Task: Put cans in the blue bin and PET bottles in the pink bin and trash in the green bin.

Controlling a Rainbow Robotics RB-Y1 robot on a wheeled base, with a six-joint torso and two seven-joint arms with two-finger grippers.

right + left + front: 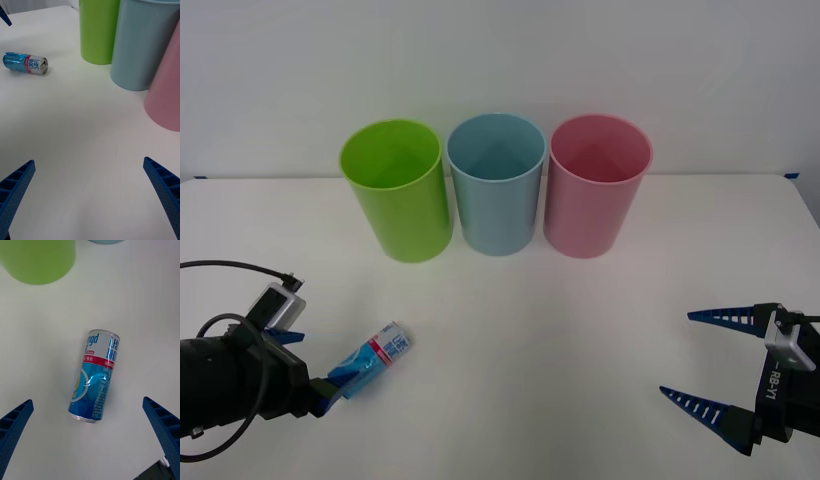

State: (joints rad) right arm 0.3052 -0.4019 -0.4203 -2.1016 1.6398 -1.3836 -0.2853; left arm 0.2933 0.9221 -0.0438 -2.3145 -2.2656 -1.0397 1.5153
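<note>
Can (378, 359) on its side on table (560, 340), 8 o'clock from the bins, silver top toward them. Left gripper (90, 442) over it, jaws wide, not touching. Right gripper (707, 362) at 4 o'clock, jaws wide, holding nothing. Green bin (397, 190), blue bin (496, 184), pink bin (596, 185) upright in a row.

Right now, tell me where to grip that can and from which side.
Grip the can across its middle, coming from above with the open left gripper: it lies on its side on the table, so its round flanks are free.
</note>
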